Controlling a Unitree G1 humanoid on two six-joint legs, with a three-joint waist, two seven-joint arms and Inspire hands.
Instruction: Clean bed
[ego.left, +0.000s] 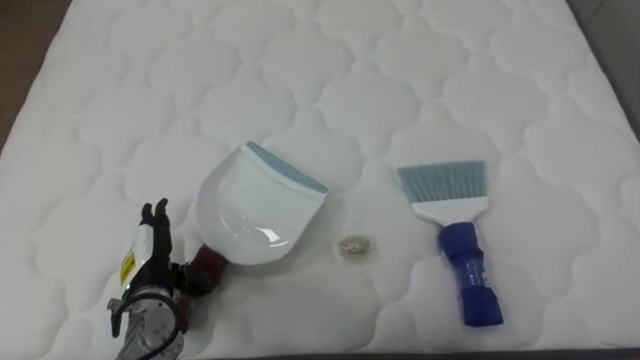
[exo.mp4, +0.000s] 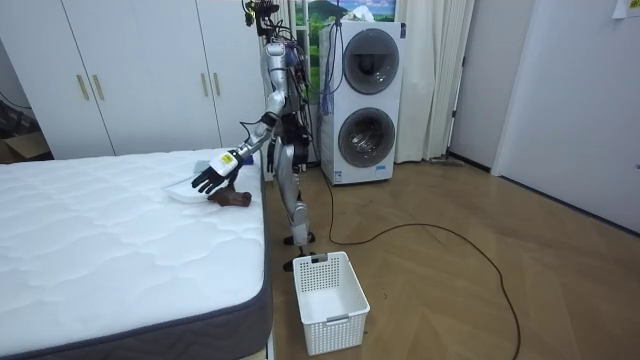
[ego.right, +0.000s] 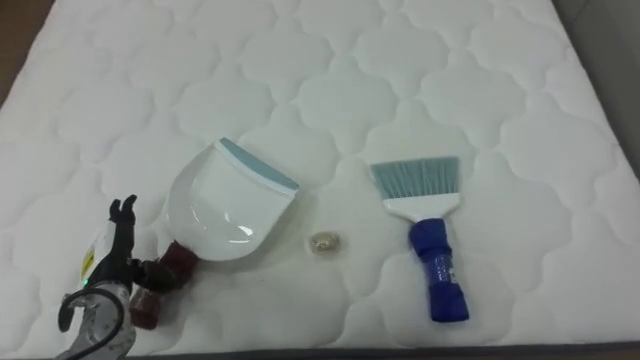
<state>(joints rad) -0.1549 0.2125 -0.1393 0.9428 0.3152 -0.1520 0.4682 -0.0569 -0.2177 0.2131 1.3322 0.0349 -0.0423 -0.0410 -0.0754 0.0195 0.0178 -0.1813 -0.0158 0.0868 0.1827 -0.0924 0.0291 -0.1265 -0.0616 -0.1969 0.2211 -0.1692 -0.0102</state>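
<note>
Down on the white quilted mattress (ego.left: 400, 80) lie three loose things, one of each kind. Left of centre sits one white plastic dustpan (ego.left: 250, 210) with a grey-blue rubber lip. Its lip points to the far right and its dark red handle (ego.left: 208, 265) points to the near left. Right of it, well apart, lies one hand brush (ego.left: 455, 235) with a blue handle, a white head and pale blue bristles, the bristles on the far side. Between the two, nearer the dustpan, rests one small crumpled beige scrap (ego.left: 354, 246), touching neither.

At the near left the robot's left hand (ego.left: 148, 250) hovers just beside the dustpan's handle, fingers straight and slightly spread, holding nothing. Whether its thumb touches the handle I cannot tell.

In the room view the robot stands at the bedside, with one white slatted plastic basket (exo.mp4: 330, 300) on the floor nearby.
</note>
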